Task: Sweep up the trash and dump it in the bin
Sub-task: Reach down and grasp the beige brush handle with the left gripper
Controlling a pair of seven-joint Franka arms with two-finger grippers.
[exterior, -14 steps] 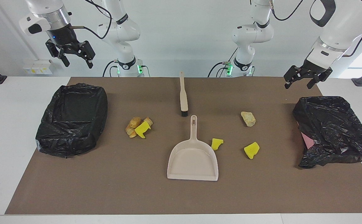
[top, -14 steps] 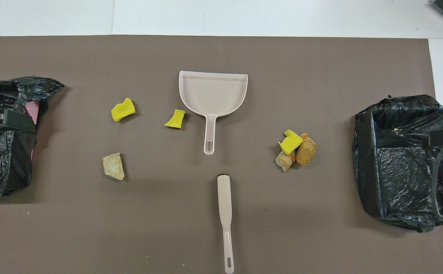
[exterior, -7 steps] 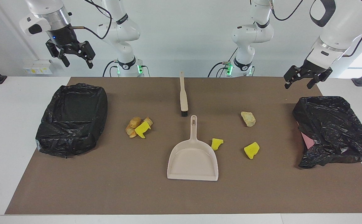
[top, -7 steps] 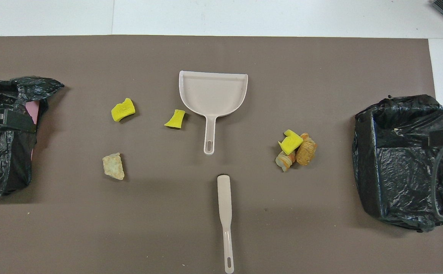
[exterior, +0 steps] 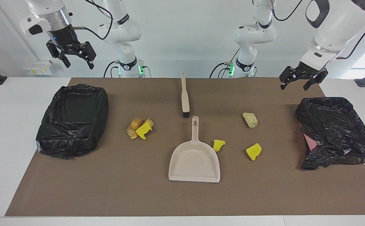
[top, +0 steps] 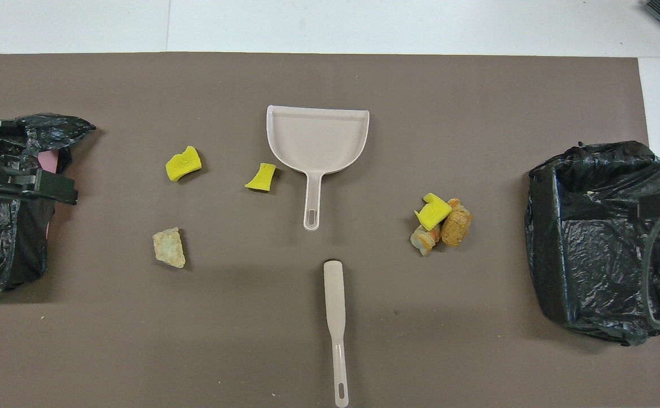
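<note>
A brown mat (exterior: 107,188) covers the white tabletop (exterior: 0,125). At the middle of the facing view lies a beige plastic dustpan (exterior: 194,160) (top: 317,139), its handle toward the robots. Just above it in that view lies a beige brush with black bristles (exterior: 184,95) (top: 335,317), bristle end close to the dustpan's handle tip but not touching it.

The trash is scattered on the mat. A cluster of orange-brown bread-like lumps with a yellow sponge bit on them (exterior: 139,128) (top: 439,224) sits left of centre in the facing view. A small yellow sponge piece (exterior: 218,145) (top: 261,177) lies just beside the dustpan's edge. A second yellow sponge piece (exterior: 253,152) (top: 183,163) and a pale tan lump (exterior: 250,120) (top: 169,247) lie right of centre, apart from each other.

A black-bag-lined bin (exterior: 72,119) (top: 602,238) stands at the left of the facing view, a crumpled black bag over a pink container (exterior: 336,131) (top: 7,198) at the right.

The right pincer (exterior: 76,59) hangs high at upper left of the facing view, above the lined bin, fingers spread wide and holding nothing. The left pincer (exterior: 297,84) hangs at upper right, over the mat's corner near the crumpled bag, also spread wide with nothing in it.
</note>
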